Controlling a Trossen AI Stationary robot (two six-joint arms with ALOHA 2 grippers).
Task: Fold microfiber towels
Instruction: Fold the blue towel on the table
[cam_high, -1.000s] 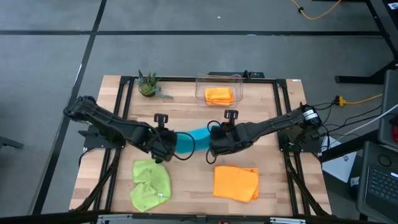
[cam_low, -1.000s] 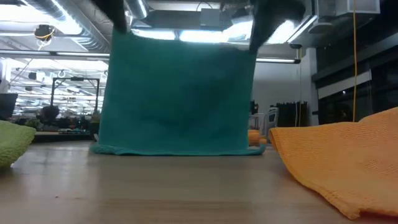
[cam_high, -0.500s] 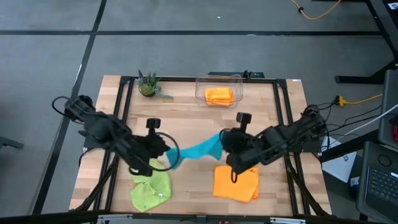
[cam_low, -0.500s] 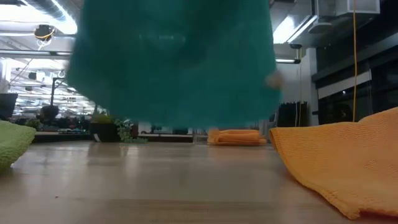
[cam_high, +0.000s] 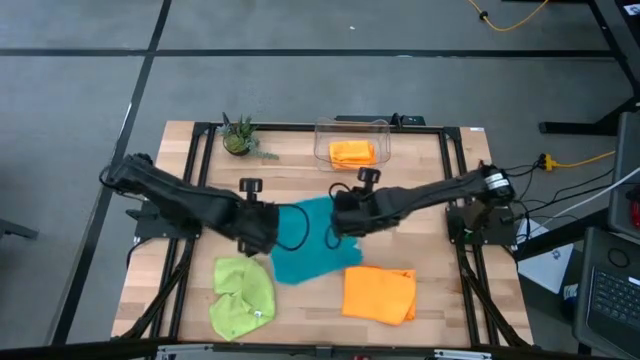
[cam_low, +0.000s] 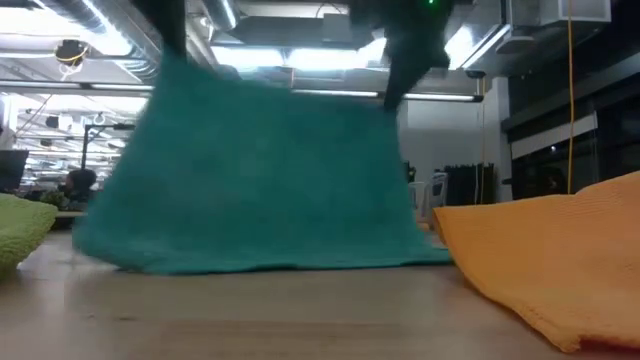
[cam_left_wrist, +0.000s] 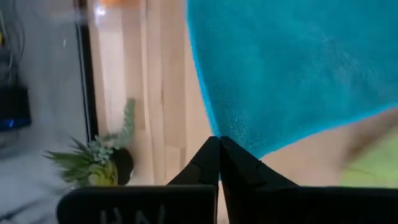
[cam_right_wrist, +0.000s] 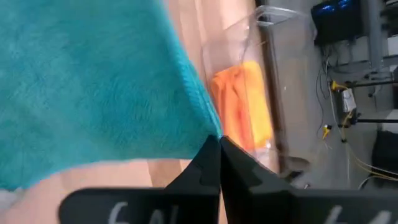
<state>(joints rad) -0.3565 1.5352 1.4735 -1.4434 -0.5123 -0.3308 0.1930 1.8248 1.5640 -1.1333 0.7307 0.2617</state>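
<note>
As both arms hold a soft square teal-blue microfiber towel (cam_high: 305, 245) up by two corners, its lower edge trailing on the wooden table (cam_high: 440, 190), the spreading step looks under way; next, laying it flat seems called for. The left gripper (cam_left_wrist: 218, 144) and right gripper (cam_right_wrist: 219, 142) are each pinched closed on a corner, cloth hanging beyond the fingertips.
</note>
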